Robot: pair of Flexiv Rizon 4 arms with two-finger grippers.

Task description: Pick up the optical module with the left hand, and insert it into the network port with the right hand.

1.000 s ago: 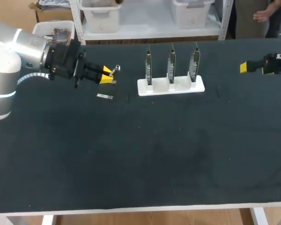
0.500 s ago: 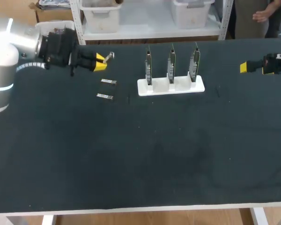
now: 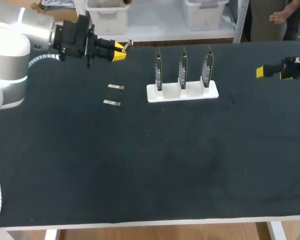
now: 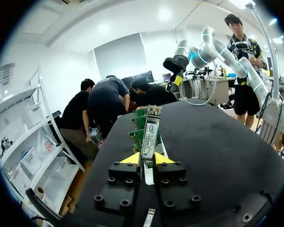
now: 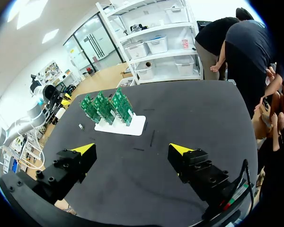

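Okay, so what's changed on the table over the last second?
The left gripper, shut on the optical module, has carried it up and back toward the table's far edge, away from the two loose modules lying below. The right gripper, open at the far right, and the white stand with its three circuit boards have not moved.

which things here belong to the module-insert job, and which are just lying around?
In the job:
- optical module, clamped in the left gripper
- right gripper, open and empty
- three green boards, upright in the white stand

Lying about:
- spare module, flat on the table
- second spare module, just nearer the camera
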